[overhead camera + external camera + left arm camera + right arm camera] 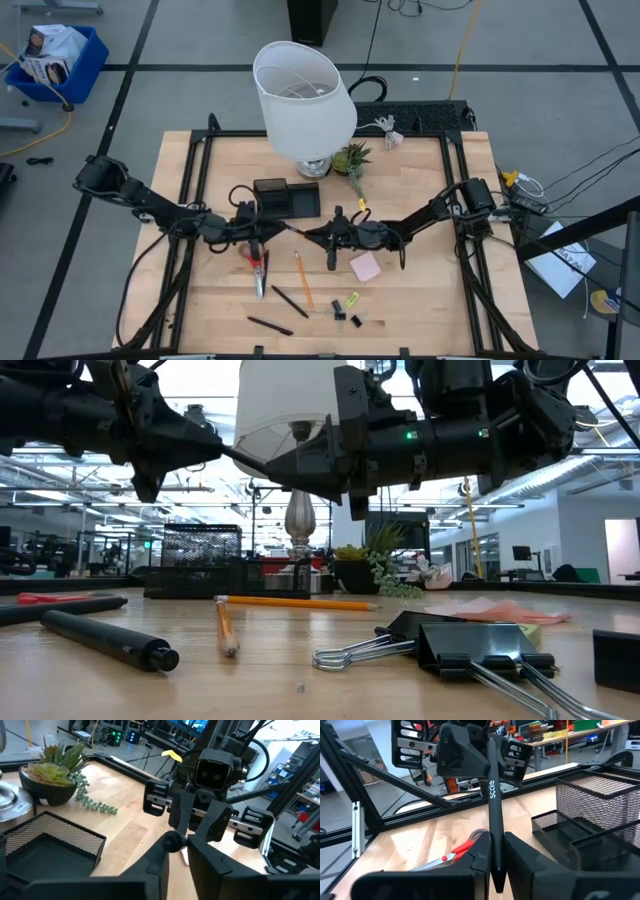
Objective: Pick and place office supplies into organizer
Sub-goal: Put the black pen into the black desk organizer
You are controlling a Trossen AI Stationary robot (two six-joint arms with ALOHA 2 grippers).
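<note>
So both arms met just in front of the organizer (285, 197), on its side away from the lamp (303, 95), with one black pen (491, 810) bridging them above the worktop (430, 290). The right hand (492, 850) was clamped tight on one end. The left hand (180, 857) looked nearly closed on the other end, with the pen's round tip sitting between its fingers, though I couldn't swear it was gripping firmly. The pen's long axis ran roughly along the organizer's front wall, hand to hand. The left hand sat closer to the organizer's compartments, so I'd guess the drop was its job once the right one let go. From above the pen was barely a thin line between the two hands, and in the low view both were just dark shapes. The red scissors (258, 265), orange pencil (303, 278) and pink pad (365, 266) lay farther out from the organizer, untouched.
</note>
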